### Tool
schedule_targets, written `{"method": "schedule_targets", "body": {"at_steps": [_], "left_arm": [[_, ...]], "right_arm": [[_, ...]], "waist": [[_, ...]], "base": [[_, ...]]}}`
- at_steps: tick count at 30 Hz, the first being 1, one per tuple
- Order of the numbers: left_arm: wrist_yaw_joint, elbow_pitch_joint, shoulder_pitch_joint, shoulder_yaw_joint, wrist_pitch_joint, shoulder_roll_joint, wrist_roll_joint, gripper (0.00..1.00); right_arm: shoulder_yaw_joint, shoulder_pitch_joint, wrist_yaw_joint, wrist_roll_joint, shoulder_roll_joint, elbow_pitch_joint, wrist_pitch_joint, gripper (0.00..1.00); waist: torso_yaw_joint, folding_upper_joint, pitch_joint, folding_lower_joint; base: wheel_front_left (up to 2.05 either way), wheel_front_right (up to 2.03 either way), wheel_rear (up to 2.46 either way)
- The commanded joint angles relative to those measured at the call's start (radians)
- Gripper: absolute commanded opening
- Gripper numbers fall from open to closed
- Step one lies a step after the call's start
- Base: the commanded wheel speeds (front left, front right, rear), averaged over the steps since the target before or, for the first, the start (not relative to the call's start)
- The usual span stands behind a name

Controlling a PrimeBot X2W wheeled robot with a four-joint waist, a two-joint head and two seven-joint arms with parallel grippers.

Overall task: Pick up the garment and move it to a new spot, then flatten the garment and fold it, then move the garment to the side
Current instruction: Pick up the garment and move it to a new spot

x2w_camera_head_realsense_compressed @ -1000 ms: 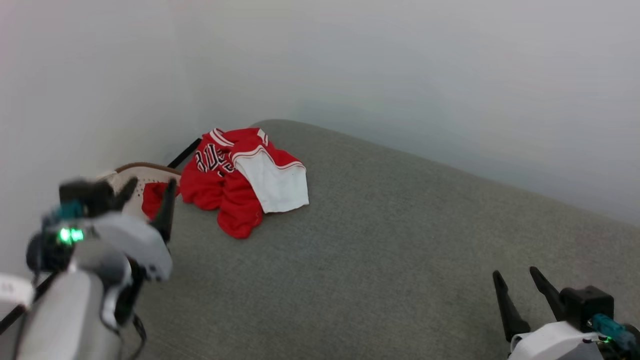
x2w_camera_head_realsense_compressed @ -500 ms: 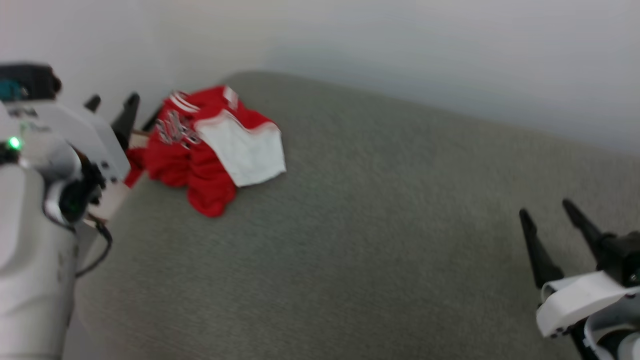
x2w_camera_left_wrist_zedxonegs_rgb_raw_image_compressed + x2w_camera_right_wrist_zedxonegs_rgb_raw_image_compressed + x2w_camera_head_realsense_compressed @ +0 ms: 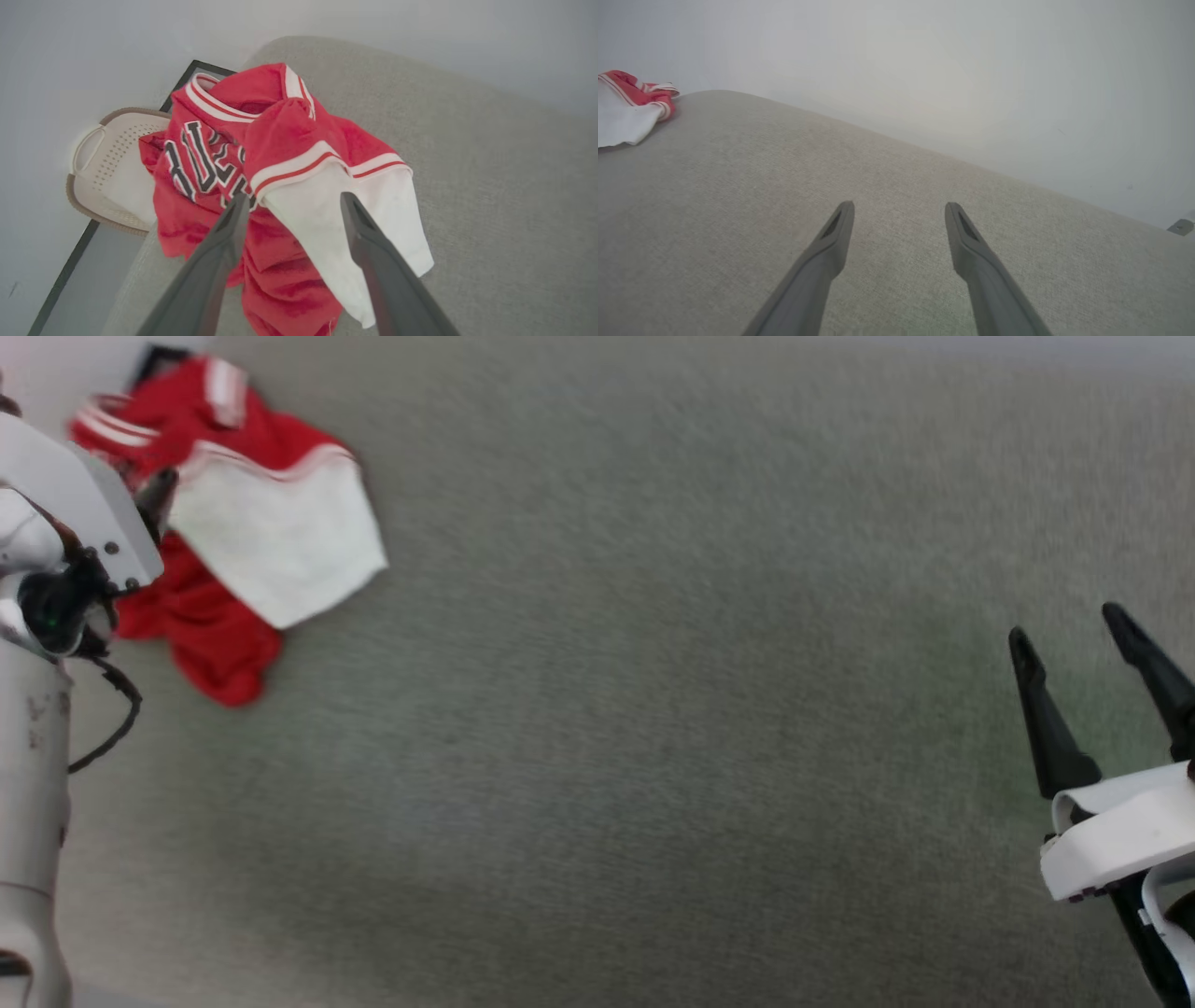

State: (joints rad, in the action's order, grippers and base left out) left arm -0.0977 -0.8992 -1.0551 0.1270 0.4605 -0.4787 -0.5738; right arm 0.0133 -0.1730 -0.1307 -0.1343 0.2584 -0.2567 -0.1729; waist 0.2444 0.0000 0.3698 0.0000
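Garment (image 3: 280, 154) lies crumpled at far-left corner of the grey surface (image 3: 490, 186), w/ a cream basket (image 3: 107, 158) just beside it. L gripper (image 3: 294, 198) spread, pointed at it; R gripper (image 3: 900, 205) also spread, well apart over bare fabric

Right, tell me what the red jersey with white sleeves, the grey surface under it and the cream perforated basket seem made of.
Red jersey: soft matte fabric, likely knit; crumpled in folds.
Grey surface: woven upholstery-like cloth, fine flecked texture.
Cream basket: probably moulded plastic; smooth, rows of holes, brown rim.
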Motion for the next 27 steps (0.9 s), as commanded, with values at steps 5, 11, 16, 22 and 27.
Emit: {"method": "schedule_targets", "body": {"at_steps": [5, 11, 16, 22, 27], "left_arm": [[0.012, -0.114, -0.062, 0.044, 0.085, -0.008, 0.033, 1.00], [0.031, -0.214, -0.099, 0.056, 0.136, -0.005, 0.030, 1.00], [0.044, -0.279, -0.098, 0.058, 0.135, 0.018, 0.020, 1.00], [0.037, -0.318, -0.105, 0.056, 0.098, 0.031, 0.010, 0.00], [0.045, -0.314, -0.137, 0.055, 0.032, -0.006, 0.019, 0.00]], "right_arm": [[0.000, -0.028, 0.000, 0.006, 0.007, -0.030, -0.010, 1.00], [0.001, -0.034, 0.000, 0.003, 0.011, -0.055, -0.024, 1.00], [-0.005, -0.037, 0.000, 0.009, 0.011, -0.073, -0.038, 1.00], [-0.006, -0.039, 0.000, 0.004, 0.004, -0.065, -0.041, 1.00], [-0.004, -0.022, 0.000, -0.005, -0.008, -0.037, -0.027, 1.00]], "waist": [[-0.110, 0.0000, 0.147, 0.0000], [-0.124, 0.0000, 0.174, 0.0000], [-0.125, 0.0000, 0.186, 0.0000], [-0.110, 0.0000, 0.161, 0.0000], [-0.091, 0.0000, 0.099, 0.0000]], "base": [[0.00, 0.00, 0.00], [0.00, 0.00, 0.00], [0.00, 0.00, 0.00], [0.00, 0.00, 0.00], [0.00, 0.00, 0.00]]}}
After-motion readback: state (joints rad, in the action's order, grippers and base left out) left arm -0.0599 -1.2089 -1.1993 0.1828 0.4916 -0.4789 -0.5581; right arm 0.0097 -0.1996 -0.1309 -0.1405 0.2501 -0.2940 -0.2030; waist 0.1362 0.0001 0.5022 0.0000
